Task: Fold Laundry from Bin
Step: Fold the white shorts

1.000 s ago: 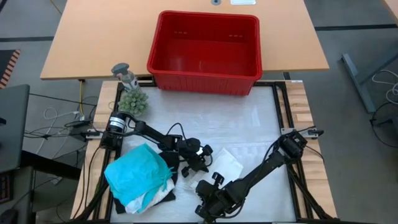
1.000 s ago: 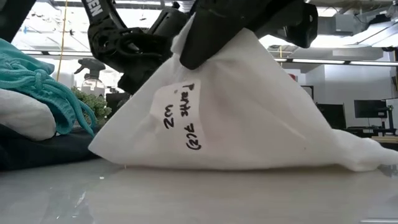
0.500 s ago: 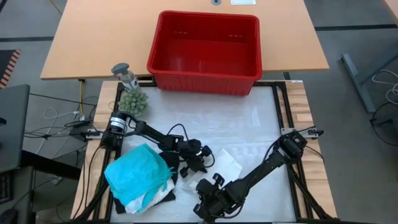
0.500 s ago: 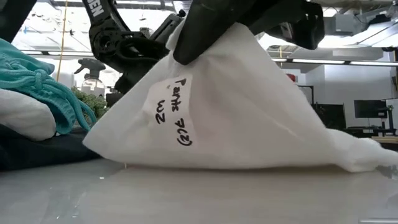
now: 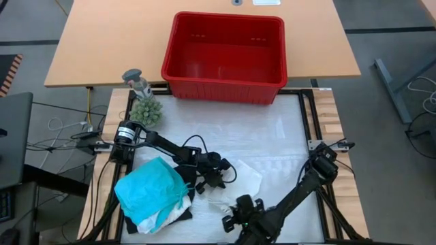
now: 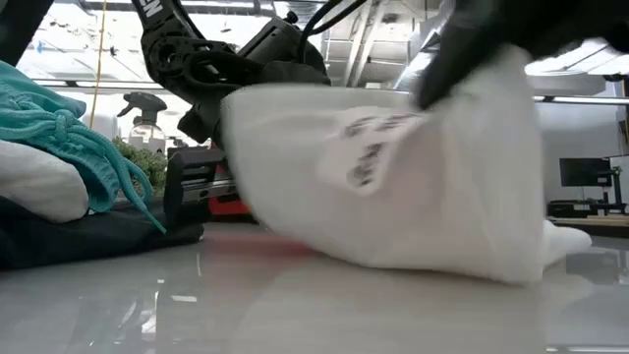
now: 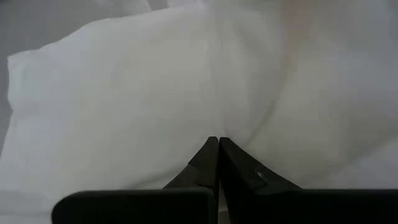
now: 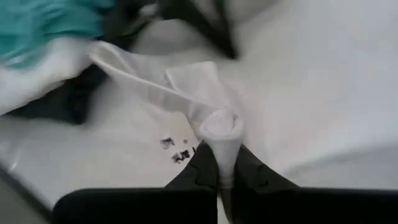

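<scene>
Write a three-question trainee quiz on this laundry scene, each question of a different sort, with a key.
1. True or false: the red bin has garments in it.
2. Which garment does the right gripper pinch? A) teal B) black C) white
3. Fill in: the teal garment tops a pile beside the ___ arm.

Key:
1. False; only the bin's bare red floor shows.
2. C; the white garment is bunched between its fingers, and the left gripper is shut on the same cloth.
3. Left.
</scene>
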